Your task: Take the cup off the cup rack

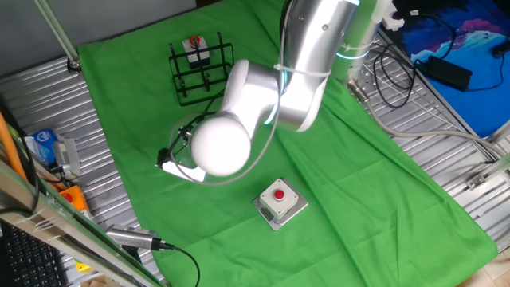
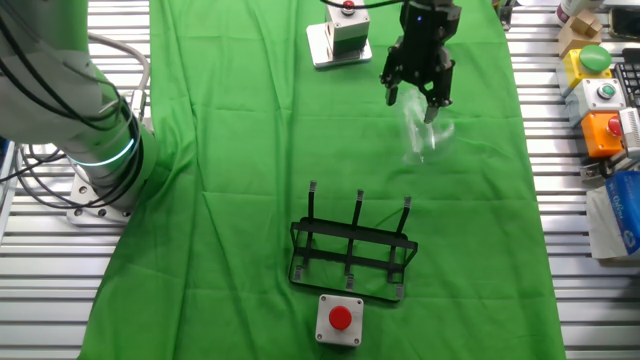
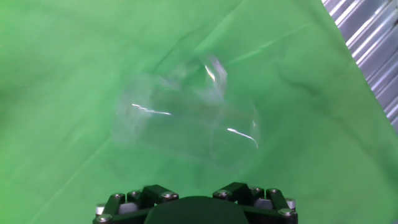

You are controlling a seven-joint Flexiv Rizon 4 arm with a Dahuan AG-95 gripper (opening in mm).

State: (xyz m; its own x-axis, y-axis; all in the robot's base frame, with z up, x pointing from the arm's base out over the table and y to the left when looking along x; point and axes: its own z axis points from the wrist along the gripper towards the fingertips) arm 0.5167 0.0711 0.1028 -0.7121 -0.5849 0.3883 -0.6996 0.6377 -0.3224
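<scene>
The cup (image 3: 186, 124), a clear glass mug, lies on its side on the green cloth, filling the middle of the hand view. In the other fixed view the cup (image 2: 424, 138) rests just below my gripper (image 2: 412, 100), which hovers over it with its fingers spread open and nothing between them. The cup rack (image 2: 352, 250), a black wire frame with upright pegs, stands bare well away from the cup. In one fixed view the cup rack (image 1: 199, 68) sits at the back of the cloth, and the arm's white elbow hides most of the gripper.
A grey box with a red button (image 1: 280, 199) stands near the cloth's front, also seen as the box (image 2: 340, 35) beside the gripper. A smaller red-button box (image 2: 340, 318) sits against the rack. Cables and metal slats border the green cloth (image 2: 220, 150).
</scene>
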